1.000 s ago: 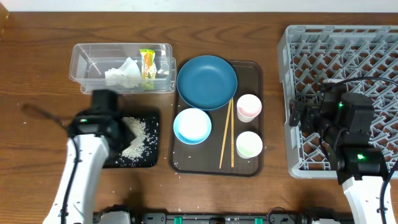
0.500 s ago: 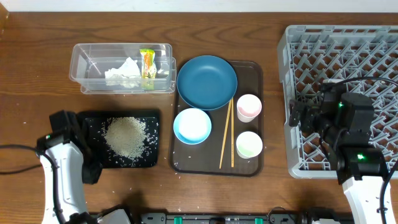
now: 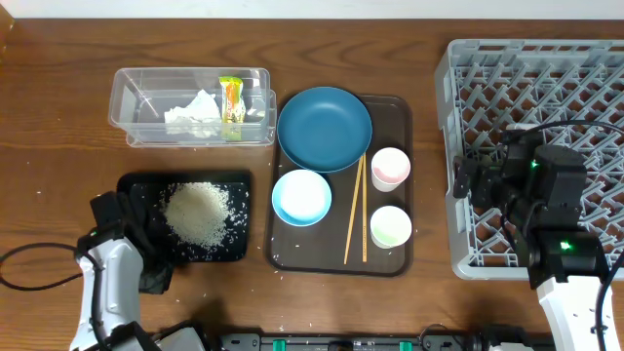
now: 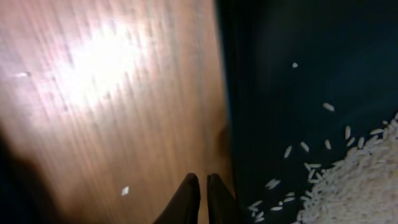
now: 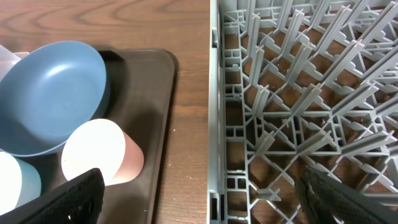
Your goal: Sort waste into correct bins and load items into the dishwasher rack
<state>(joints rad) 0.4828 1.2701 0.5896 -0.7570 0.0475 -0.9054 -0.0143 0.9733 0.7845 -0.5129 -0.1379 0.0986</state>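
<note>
White rice (image 3: 198, 210) lies piled in the black tray (image 3: 234, 252). My left gripper (image 3: 115, 210) is shut and empty over bare wood just beside the tray's left edge; the left wrist view shows its fingertips (image 4: 200, 183), the tray (image 4: 298, 74) and the rice (image 4: 360, 186). The clear tub (image 3: 136, 97) holds white tissue (image 3: 193, 115) and the snack wrapper (image 3: 231, 105). The dark blue plate (image 3: 325, 128), light blue bowl (image 3: 301, 197), two white cups (image 3: 390, 168) (image 3: 390, 226) and chopsticks (image 3: 357, 214) sit on the brown tray. My right gripper (image 3: 470, 182) is open and empty over the grey rack's (image 3: 546, 97) left edge (image 5: 211, 199).
The brown serving tray (image 3: 400, 117) lies between the black tray and the rack. A few loose rice grains (image 4: 125, 191) lie on the wood left of the black tray. The right wrist view shows the plate (image 5: 50, 93), a cup (image 5: 99, 152) and the rack's pegs (image 5: 298, 93).
My left arm has pulled back from over the black tray to the table's lower left, uncovering the rice pile. The right arm has not moved.
</note>
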